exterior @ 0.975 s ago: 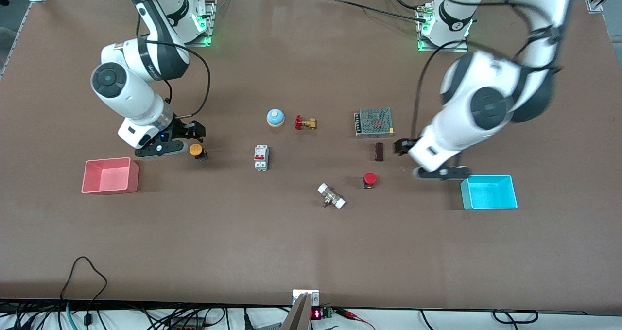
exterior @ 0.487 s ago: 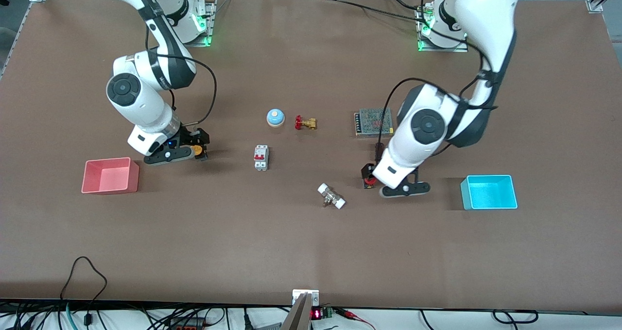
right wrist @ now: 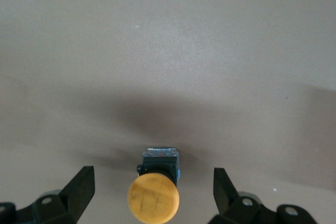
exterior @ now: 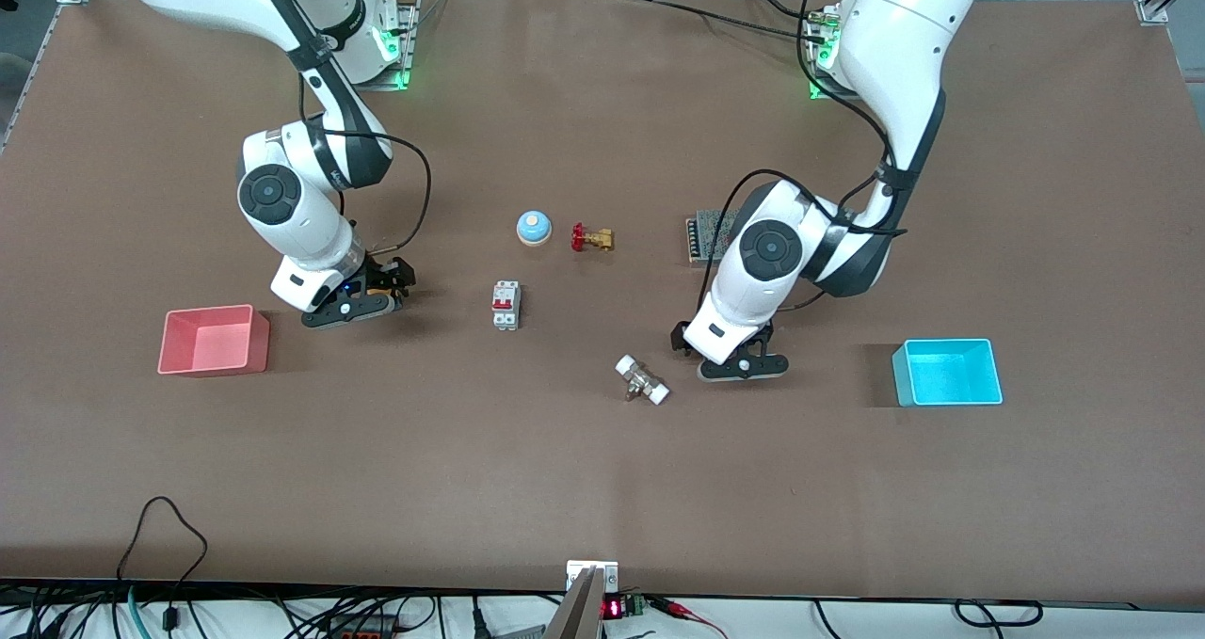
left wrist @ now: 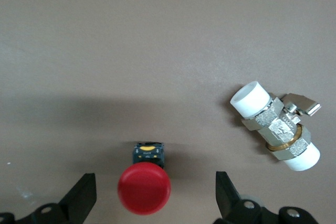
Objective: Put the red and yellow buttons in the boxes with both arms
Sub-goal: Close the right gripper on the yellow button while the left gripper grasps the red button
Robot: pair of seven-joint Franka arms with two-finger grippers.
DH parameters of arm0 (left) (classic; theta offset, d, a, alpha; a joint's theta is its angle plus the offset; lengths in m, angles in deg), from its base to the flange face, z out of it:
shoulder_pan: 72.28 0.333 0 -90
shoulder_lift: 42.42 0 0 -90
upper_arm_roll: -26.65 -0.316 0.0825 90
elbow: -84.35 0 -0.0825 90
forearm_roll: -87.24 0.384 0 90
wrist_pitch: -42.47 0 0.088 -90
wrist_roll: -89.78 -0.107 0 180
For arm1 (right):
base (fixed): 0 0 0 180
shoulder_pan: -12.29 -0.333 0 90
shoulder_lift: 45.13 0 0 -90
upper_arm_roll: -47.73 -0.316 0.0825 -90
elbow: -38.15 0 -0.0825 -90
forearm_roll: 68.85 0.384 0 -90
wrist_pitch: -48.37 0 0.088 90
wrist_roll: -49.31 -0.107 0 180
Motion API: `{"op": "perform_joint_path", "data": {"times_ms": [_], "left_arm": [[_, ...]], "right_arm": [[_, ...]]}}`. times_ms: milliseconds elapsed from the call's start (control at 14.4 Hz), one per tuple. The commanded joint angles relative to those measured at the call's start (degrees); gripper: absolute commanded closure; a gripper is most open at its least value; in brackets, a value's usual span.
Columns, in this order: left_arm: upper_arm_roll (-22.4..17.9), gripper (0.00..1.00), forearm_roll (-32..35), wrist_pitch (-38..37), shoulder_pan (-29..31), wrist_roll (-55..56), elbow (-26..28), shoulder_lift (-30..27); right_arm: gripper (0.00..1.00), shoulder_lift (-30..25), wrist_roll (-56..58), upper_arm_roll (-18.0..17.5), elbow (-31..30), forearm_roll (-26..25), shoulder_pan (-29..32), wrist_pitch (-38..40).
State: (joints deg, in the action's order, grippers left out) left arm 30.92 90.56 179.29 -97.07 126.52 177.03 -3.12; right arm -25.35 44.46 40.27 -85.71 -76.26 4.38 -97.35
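Observation:
The red button stands on the table between the open fingers of my left gripper. In the front view that gripper hangs low over it and hides it. The orange-yellow button stands between the open fingers of my right gripper. In the front view that gripper covers it. Neither gripper touches its button. The pink-red box sits toward the right arm's end of the table. The cyan box sits toward the left arm's end.
A metal fitting with white end caps lies close beside the left gripper and also shows in the left wrist view. A white circuit breaker, a blue bell and a red-handled brass valve sit mid-table. A mesh-topped unit is partly hidden by the left arm.
The right gripper has come down over the yellow button. The left gripper has swung from beside the cyan box to over the red button.

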Motion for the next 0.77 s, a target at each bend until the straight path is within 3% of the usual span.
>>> {"op": "perform_joint_path", "data": {"times_ms": [0,348,557,696], "left_arm": [[-1.1,0.00,1.1,0.9,-1.1,1.0,-1.5,1.7],[-1.3,0.04,1.2,2.3,-1.1,1.0,-1.4,3.5],[-1.3,0.15,1.8,3.7,-1.1,1.3,-1.4,4.5],[-1.5,0.31,1.8,3.7,-1.0,1.3,-1.4,4.6]], "right_arm": [[0.00,-0.1,-0.3,-0.1,-2.3,-1.0,-0.1,-2.8],[0.03,1.0,-0.1,-0.1,-2.4,-1.1,0.0,-3.2],[0.28,1.5,-0.1,-0.1,-2.4,-2.9,0.1,-3.3],[0.48,1.6,-0.1,-0.1,-2.4,-3.4,0.2,-3.7]]}}
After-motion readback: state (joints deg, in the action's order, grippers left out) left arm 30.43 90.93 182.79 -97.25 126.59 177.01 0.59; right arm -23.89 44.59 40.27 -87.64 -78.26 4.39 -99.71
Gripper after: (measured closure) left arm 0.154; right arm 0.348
